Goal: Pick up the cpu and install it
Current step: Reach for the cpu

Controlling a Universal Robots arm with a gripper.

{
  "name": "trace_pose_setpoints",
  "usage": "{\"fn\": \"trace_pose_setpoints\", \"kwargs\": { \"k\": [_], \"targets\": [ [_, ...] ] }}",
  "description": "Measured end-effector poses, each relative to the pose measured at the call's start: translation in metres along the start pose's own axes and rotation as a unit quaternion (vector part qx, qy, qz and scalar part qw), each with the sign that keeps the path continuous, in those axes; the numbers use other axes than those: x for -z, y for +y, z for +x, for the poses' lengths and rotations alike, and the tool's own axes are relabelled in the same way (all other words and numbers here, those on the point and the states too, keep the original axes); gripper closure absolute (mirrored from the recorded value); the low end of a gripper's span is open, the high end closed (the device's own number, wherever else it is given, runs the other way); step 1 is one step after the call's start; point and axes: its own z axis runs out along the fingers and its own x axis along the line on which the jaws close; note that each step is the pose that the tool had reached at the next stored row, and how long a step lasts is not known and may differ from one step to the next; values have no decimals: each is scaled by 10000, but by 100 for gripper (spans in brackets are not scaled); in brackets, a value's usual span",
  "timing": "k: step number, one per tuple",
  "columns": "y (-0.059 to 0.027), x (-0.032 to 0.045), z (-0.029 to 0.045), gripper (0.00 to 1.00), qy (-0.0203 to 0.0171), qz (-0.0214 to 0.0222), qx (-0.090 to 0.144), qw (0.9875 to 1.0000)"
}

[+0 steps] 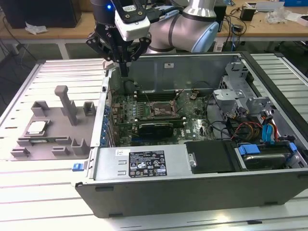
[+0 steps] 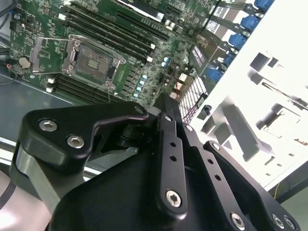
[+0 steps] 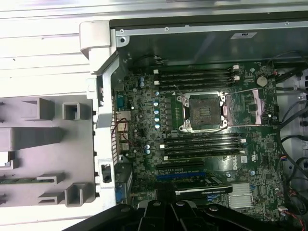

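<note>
Exterior view's got the big open computer case (image 1: pixel 192 190) lying flat with the green motherboard (image 1: pixel 126 109) inside. The grey fixture plate (image 1: pixel 54 118) sits just beside it on the exterior view's left. The gripper (image 1: pixel 124 68) hangs over the case's far corner, claw clenched on nothing. The socket (image 1: pixel 161 110) has its frame flipped open, and the cpu (image 1: pixel 36 127) is lying on the fixture plate, well apart from the gripper
</note>
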Motion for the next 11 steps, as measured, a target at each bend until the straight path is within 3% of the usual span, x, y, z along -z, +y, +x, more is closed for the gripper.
{"fn": "trace_pose_setpoints", "kwargs": {
  "k": [3,7,11],
  "targets": [
    [0,3,91,89,-30,-2,1,10000],
    [-1,4,143,89,-46,-4,2,10000],
    [-5,8,246,89,-76,-6,3,10000]
  ]
}}
